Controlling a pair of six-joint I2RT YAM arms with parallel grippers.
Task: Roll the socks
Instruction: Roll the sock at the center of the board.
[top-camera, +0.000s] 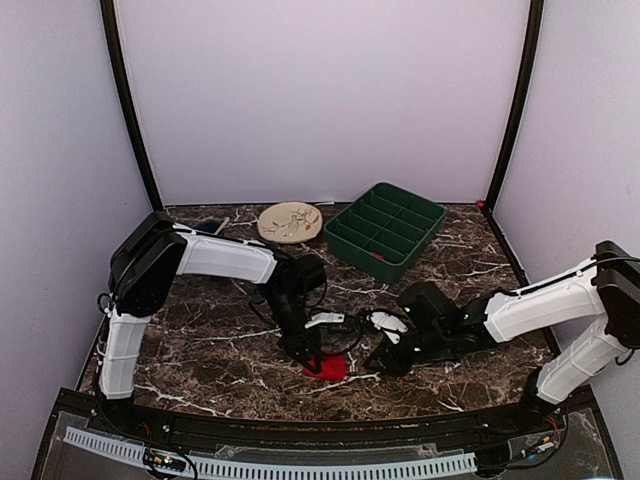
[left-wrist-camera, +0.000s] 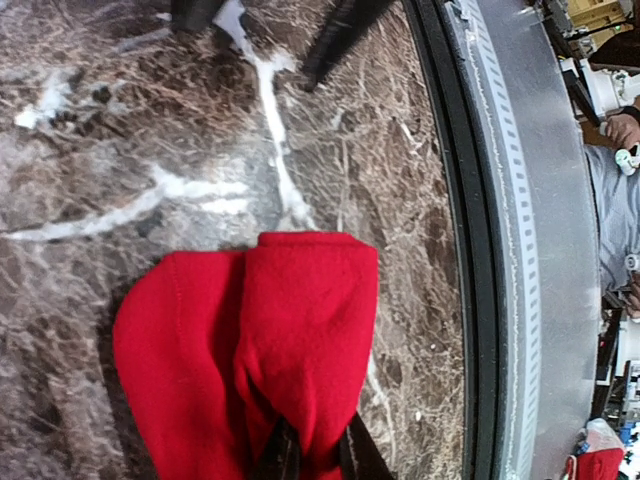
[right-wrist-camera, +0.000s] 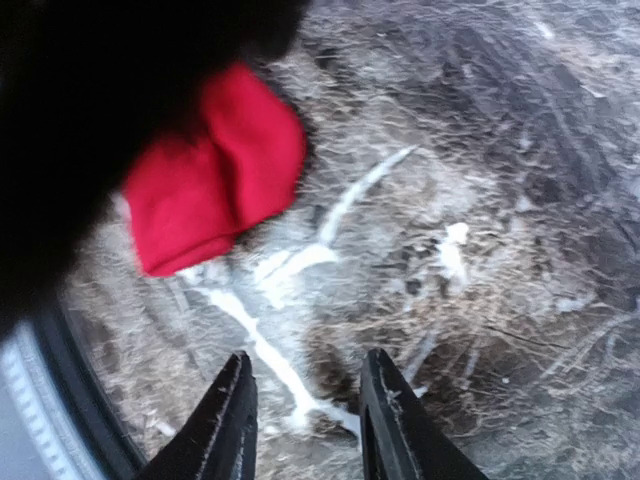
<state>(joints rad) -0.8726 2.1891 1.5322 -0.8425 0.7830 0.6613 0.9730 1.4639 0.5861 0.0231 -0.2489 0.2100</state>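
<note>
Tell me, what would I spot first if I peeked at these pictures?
The bright red socks pop out first, bunched on the dark marble table near its front edge, with the left jaws pinching them. Next comes the green divided tray at the back, beside a pale plate.

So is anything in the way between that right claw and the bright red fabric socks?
Nothing visible. Only bare brown marble tabletop lies between the open right gripper and the bright red fabric socks. The left gripper pinches the socks, and its black body hangs over them in the right wrist view.
</note>
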